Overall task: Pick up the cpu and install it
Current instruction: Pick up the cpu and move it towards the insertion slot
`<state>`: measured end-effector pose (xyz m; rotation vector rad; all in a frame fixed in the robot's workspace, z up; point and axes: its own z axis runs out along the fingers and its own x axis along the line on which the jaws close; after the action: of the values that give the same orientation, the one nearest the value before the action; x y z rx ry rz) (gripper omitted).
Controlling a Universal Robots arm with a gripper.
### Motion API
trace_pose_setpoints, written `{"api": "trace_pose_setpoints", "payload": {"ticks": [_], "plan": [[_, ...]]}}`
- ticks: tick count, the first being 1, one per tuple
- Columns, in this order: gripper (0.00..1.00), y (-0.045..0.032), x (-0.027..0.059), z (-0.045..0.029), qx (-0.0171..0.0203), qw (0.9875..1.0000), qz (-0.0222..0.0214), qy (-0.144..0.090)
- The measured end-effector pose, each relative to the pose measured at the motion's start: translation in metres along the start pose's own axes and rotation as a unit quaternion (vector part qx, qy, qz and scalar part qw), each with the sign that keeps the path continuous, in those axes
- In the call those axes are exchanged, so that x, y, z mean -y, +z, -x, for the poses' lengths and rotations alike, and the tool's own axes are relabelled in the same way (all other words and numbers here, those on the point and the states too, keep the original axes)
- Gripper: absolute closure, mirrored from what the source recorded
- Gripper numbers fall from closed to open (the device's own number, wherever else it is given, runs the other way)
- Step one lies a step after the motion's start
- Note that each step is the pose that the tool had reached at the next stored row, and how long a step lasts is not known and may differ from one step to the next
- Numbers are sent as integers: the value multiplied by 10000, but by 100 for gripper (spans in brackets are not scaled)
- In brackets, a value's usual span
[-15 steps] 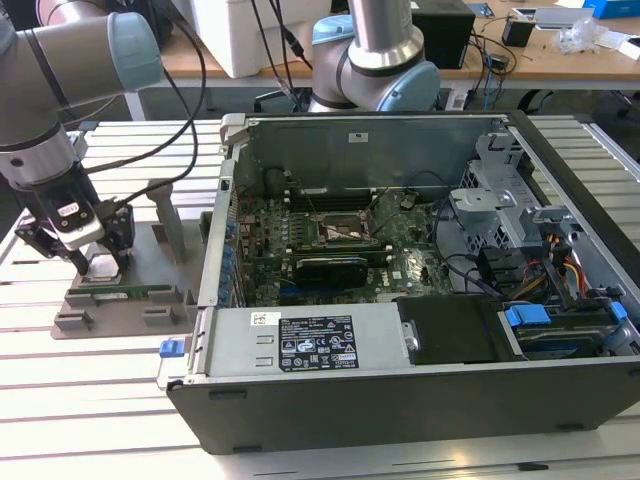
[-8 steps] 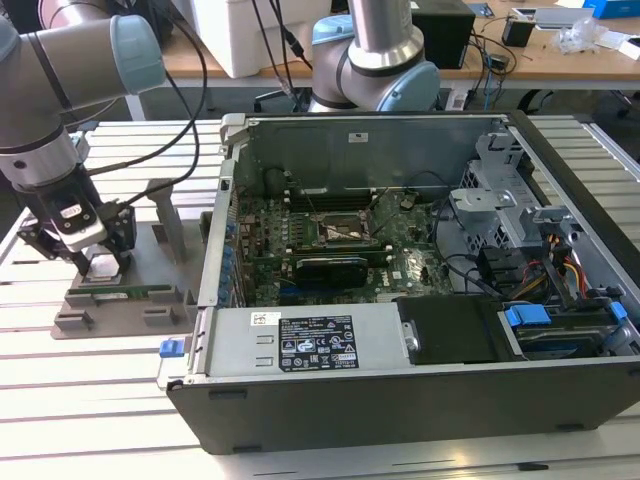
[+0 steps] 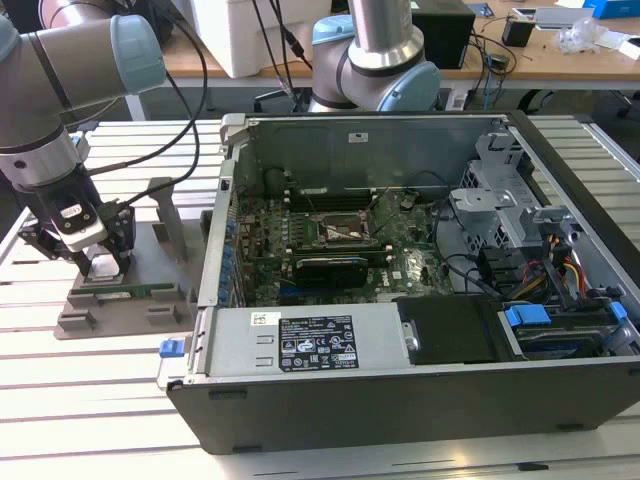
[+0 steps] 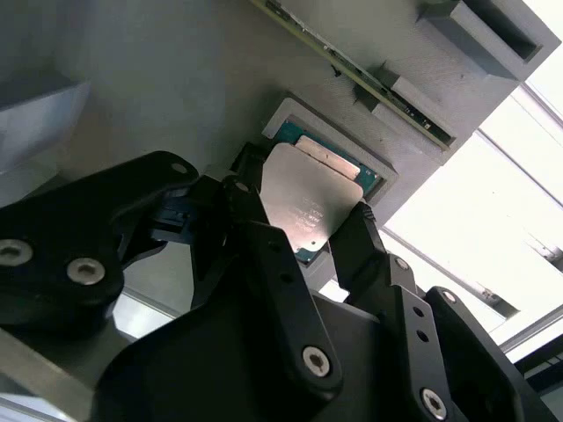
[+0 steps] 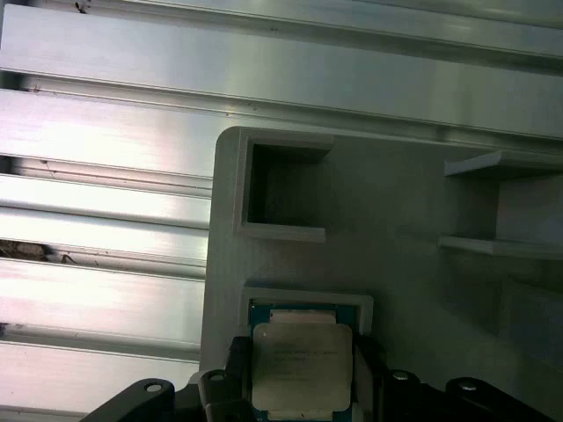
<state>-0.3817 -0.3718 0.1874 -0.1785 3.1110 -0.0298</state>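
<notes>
The cpu [image 4: 308,198] is a small square chip with a shiny silver top and a thin green rim. It lies at a shallow square recess of the grey holder [image 4: 220,79] on the slatted table, at the exterior view's left. My gripper [image 4: 299,207] reaches down over it, and the black fingers [image 4: 251,207] press against two opposite edges of the chip. The cpu [image 5: 301,365] also appears in the first wrist view, between the finger pads, at the recess rim. In the exterior view the gripper [image 3: 100,262] stands on the holder [image 3: 130,300], with the cpu [image 3: 103,266] pale between the fingers.
An open computer case [image 3: 400,360] lies at the exterior view's right, its motherboard socket [image 3: 335,232] facing up among cables and cards. A long green memory stick [image 3: 140,291] rests in the holder. Another arm's base [image 3: 375,50] stands behind the case.
</notes>
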Motion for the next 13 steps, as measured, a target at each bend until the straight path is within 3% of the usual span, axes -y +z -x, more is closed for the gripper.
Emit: {"api": "trace_pose_setpoints", "payload": {"ticks": [13], "plan": [[45,1,0,2,1,10000,0,0]]}}
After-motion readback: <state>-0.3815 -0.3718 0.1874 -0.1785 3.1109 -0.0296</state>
